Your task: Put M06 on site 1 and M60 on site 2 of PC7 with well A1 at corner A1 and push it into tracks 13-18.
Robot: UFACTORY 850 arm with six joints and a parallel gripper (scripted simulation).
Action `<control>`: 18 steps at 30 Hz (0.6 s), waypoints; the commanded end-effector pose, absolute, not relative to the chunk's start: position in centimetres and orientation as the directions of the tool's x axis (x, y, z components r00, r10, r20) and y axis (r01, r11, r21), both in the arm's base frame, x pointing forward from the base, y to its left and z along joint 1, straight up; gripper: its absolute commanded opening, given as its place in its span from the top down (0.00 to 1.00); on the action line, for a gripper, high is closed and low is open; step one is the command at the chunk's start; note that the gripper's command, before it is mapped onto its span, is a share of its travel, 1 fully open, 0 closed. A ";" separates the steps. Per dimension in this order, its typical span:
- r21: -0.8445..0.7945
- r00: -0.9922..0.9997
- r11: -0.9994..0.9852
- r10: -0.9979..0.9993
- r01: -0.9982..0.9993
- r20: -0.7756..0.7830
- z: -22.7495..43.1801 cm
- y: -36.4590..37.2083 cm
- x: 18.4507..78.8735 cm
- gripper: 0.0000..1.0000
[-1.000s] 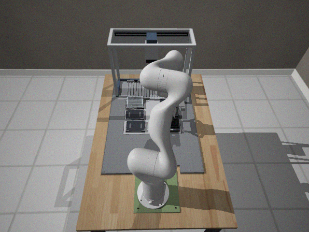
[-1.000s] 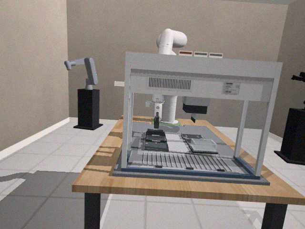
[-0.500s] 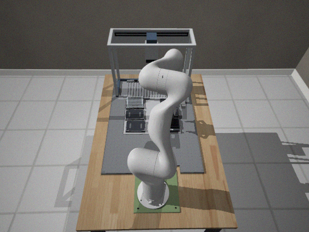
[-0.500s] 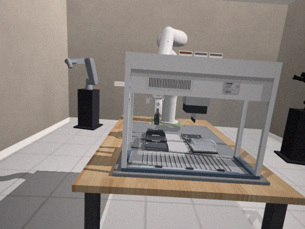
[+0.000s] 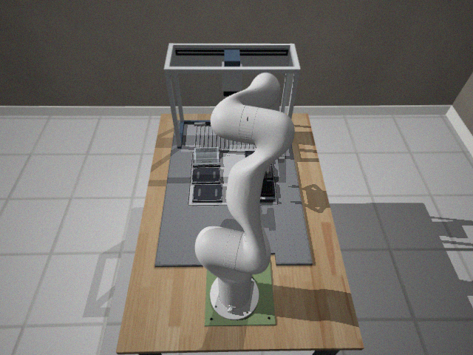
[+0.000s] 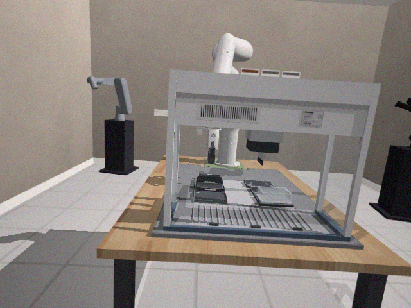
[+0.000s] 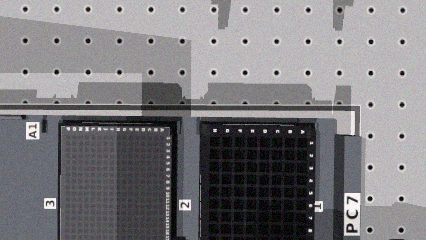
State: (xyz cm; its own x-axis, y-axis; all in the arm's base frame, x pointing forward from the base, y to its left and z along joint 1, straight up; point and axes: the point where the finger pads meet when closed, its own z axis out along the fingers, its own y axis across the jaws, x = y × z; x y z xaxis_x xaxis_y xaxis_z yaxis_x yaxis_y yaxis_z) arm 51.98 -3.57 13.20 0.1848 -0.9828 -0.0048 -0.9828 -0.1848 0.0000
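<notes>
The carrier PC7 [image 7: 197, 175] lies on the perforated apron, with its handle and label [image 7: 352, 214] at the right of the wrist view. A black 96-well plate, M06 [image 7: 257, 180], sits in the site beside the handle, by the mark 1. A grey 384-well plate, M60 [image 7: 116, 182], sits in the following site, between the marks 2 and 3. The far left part of the carrier, by an A1 mark [image 7: 32, 130], shows bare. My gripper [image 6: 211, 153] hangs open and empty above the carrier [image 6: 209, 189]. The clear deep-well block M09 [image 5: 206, 155] sits in the far nest.
The two nearer nests [image 5: 206, 174] [image 5: 207, 192] are empty. The rails [image 6: 252, 215] lie under the instrument frame [image 6: 265, 99], with small dark lamps [image 6: 214, 224] behind them. My arm hides most of the carrier in the top view.
</notes>
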 end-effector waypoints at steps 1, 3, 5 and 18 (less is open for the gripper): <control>-0.002 0.185 -0.185 -0.983 -0.983 -0.004 13.9 -3.6 52.1 0.00; -0.002 0.185 -0.185 -0.983 -0.983 -0.004 13.9 -3.6 52.1 0.00; -0.002 0.185 -0.185 -0.983 -0.983 -0.004 14.2 -3.6 52.1 0.00; -0.002 0.185 -0.185 -0.983 -0.983 -0.004 14.8 -3.6 52.1 0.00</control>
State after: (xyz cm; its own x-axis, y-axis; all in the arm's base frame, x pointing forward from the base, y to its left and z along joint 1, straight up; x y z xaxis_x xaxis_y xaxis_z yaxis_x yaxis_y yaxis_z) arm 51.97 -3.58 14.71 0.1848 -0.9828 -0.0048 -0.9828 -0.1848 0.0003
